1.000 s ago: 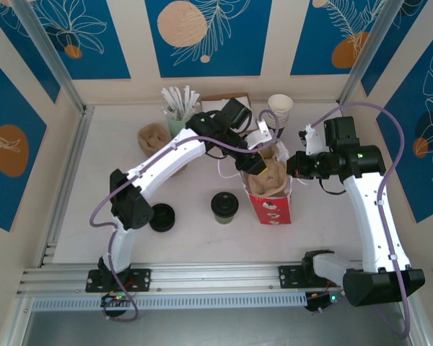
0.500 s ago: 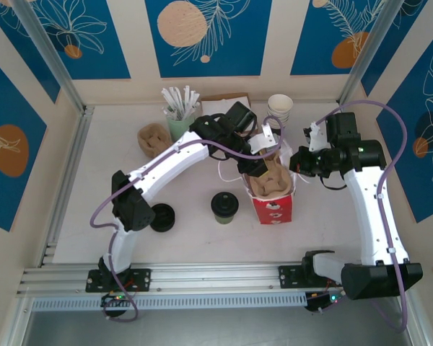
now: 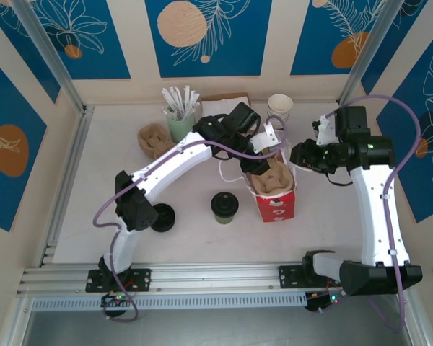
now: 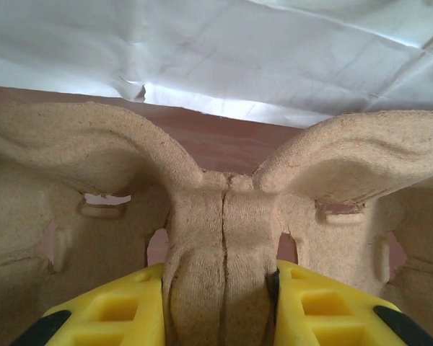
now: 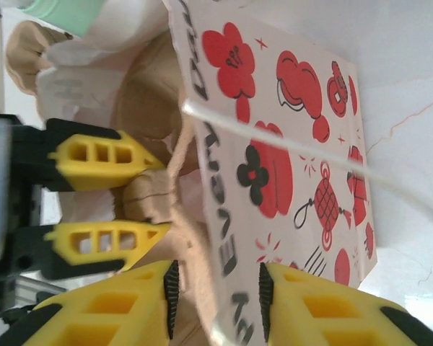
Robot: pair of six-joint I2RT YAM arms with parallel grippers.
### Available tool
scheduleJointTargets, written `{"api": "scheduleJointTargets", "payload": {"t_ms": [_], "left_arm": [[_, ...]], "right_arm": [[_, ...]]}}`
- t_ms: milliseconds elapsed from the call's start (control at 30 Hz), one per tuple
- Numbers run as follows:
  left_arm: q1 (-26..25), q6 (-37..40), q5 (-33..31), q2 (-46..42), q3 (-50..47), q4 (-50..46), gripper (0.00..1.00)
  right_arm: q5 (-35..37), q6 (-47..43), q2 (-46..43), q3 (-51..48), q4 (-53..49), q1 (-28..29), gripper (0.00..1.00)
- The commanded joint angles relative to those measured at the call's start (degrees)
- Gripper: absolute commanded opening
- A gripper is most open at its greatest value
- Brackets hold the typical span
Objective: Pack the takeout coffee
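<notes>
top ext: high, rear, facing down | L/R wrist: v. close | shared: pulp tray [image 4: 224,216], bag [image 5: 289,166]

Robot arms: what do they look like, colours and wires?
The left arm and right arm are white tubes with black joints, each trailing a purple cable. The left gripper and right gripper have chunky yellow fingers with slotted cut-outs.

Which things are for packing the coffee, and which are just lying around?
For the job: takeout coffee, red-and-white bag, cardboard cup carrier in it.
Lying about: black lids, spare carrier, stacked paper cups, green cup of wrapped sticks.
</notes>
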Motion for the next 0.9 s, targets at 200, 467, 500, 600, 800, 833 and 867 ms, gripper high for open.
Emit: {"api": "scheduleJointTargets", "payload": {"t_ms": [200, 467, 500, 600, 800, 833, 867], "left_arm": [[-0.5, -8.1, -4.7, 2.2, 4.4, -1.1, 0.31], [-0.9, -10.0, -7.5, 3.6, 6.3, -3.0, 0.31], [-0.9, -10.1, -7.4, 3.7, 6.5, -3.2, 0.31], [-0.9, -10.7, -6.6, 3.8, 6.5, -2.9, 0.31], [-0.9, -11.0, -6.0, 3.7, 6.5, -2.6, 0.31], [-0.9, -11.0, -5.9, 3.7, 6.5, -2.6, 0.31], [-0.9, -11.1, -5.8, 3.7, 6.5, -2.6, 0.31]], "right_arm": [[-7.7, 9.3, -7.9, 4.2, -9.8, -1.6, 0.39], [-9.4, 17.7, -16.6, -8.8, -7.8, -1.4, 0.33], [-8.7, 18.3, -17.4, -10.5, -7.2, -1.5, 0.33], [-8.0, 20.6, -19.6, -15.6, -3.9, -1.5, 0.33], [-8.1, 24.6, -22.9, -23.1, 4.7, -1.5, 0.36], [-8.2, 25.2, -23.1, -23.9, 6.0, -1.5, 0.36], [-9.2, 25.7, -23.5, -24.6, 7.5, -1.5, 0.36]]}}
